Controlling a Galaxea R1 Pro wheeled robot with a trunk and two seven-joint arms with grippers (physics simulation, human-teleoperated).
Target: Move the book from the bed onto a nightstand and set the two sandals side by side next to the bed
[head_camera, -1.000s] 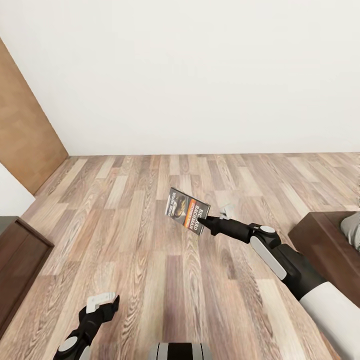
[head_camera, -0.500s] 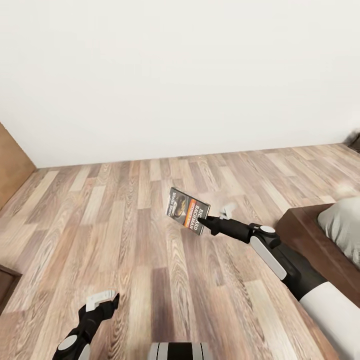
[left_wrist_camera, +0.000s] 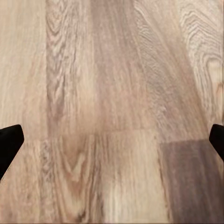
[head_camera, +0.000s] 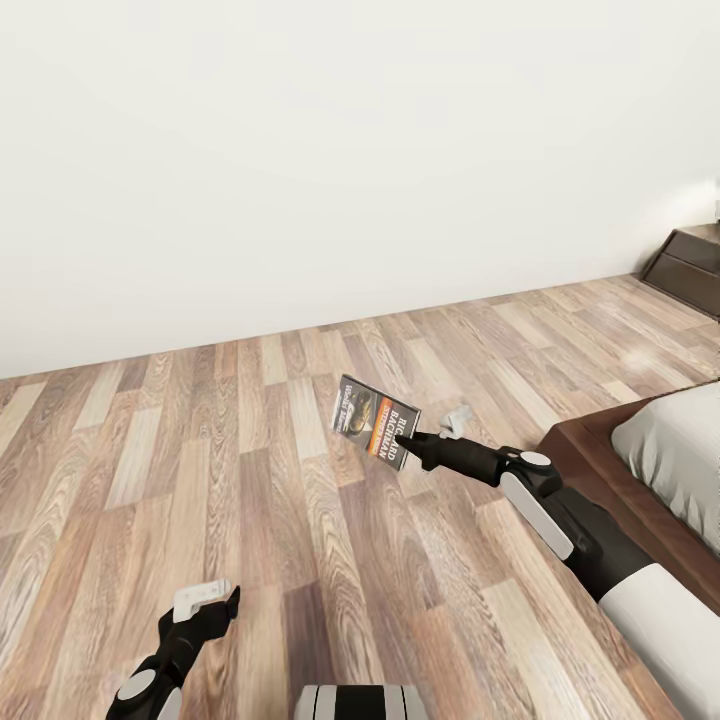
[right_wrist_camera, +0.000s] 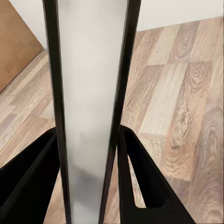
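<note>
My right gripper is shut on the book, a thin paperback with a grey-dark cover and an orange band, held upright over the wood-plank floor. In the right wrist view the book stands edge-on between the black fingers. The bed lies at the right with its pale mattress and dark frame. A dark nightstand stands by the wall at the far right. My left gripper hangs low and open, its fingers apart over bare floor. The sandals are out of view.
A plain white wall closes off the room ahead. Brown plank floor stretches between me and that wall and on toward the nightstand.
The camera has turned right: the brown door and dark bench slid out at the left, while more of the bed and the nightstand came in. Both arms keep their pose.
</note>
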